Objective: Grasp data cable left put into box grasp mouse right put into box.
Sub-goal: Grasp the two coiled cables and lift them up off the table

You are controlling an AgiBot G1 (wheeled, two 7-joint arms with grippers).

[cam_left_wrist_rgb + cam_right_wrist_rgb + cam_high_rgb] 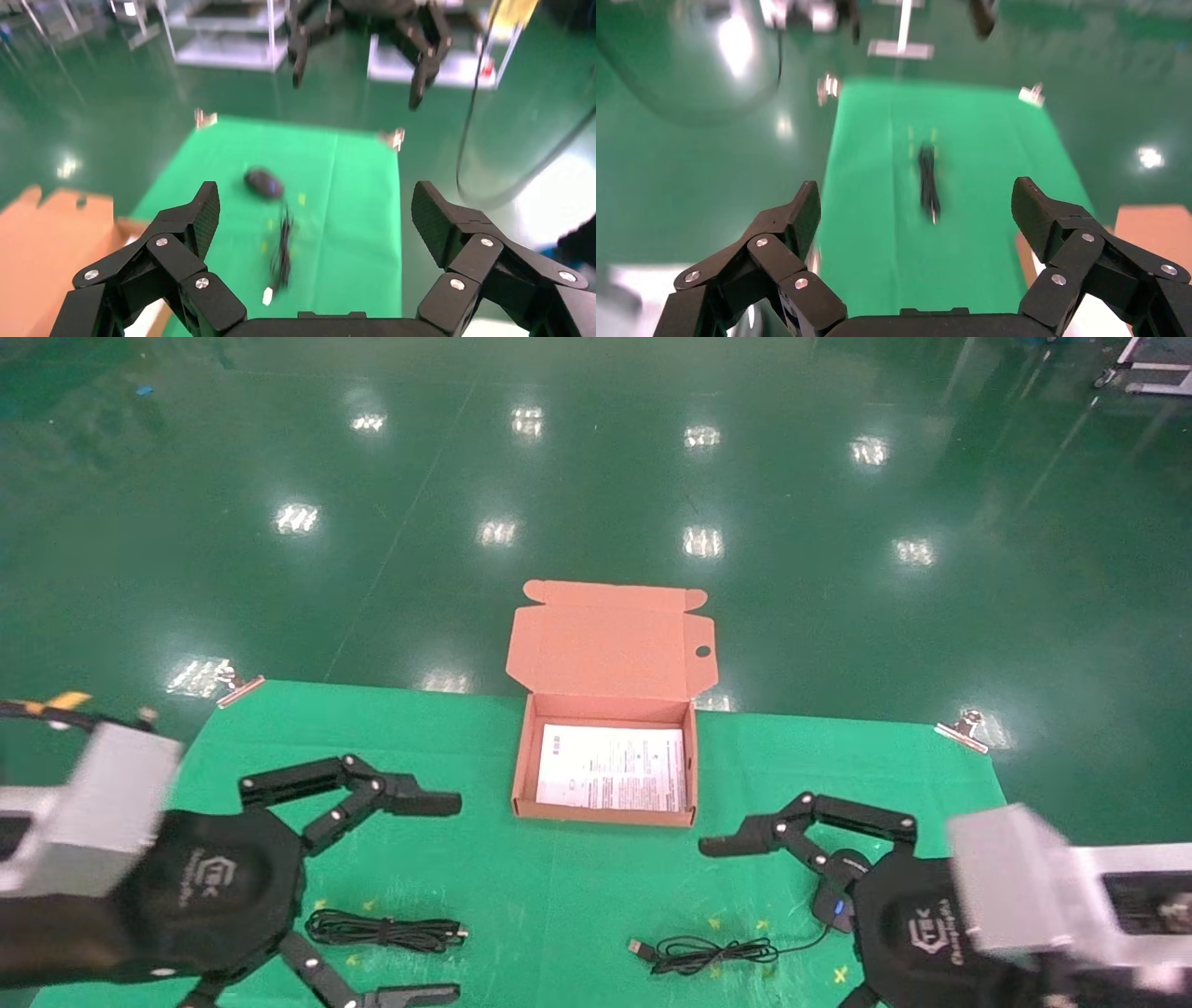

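The data cable (pixel 386 930), a tied black bundle with a metal plug, lies on the green cloth at front left. It also shows in the right wrist view (pixel 928 181). My left gripper (pixel 458 898) hovers over it, open and empty. The black mouse (pixel 832 901) with a blue wheel lies at front right, partly hidden under my right gripper (pixel 710 938), which is open and empty. The mouse's cord (pixel 712 952) lies to its left. The left wrist view shows the mouse (pixel 263 182) and its cord (pixel 282 249). The brown box (pixel 523 756) stands open between the grippers, a white sheet (pixel 610 768) inside.
The box lid (pixel 610 640) stands open toward the far side. Metal clips (pixel 237 689) (pixel 964 728) hold the green cloth at its far corners. Small yellow marks dot the cloth near the cable and the mouse. Shiny green floor lies beyond the table.
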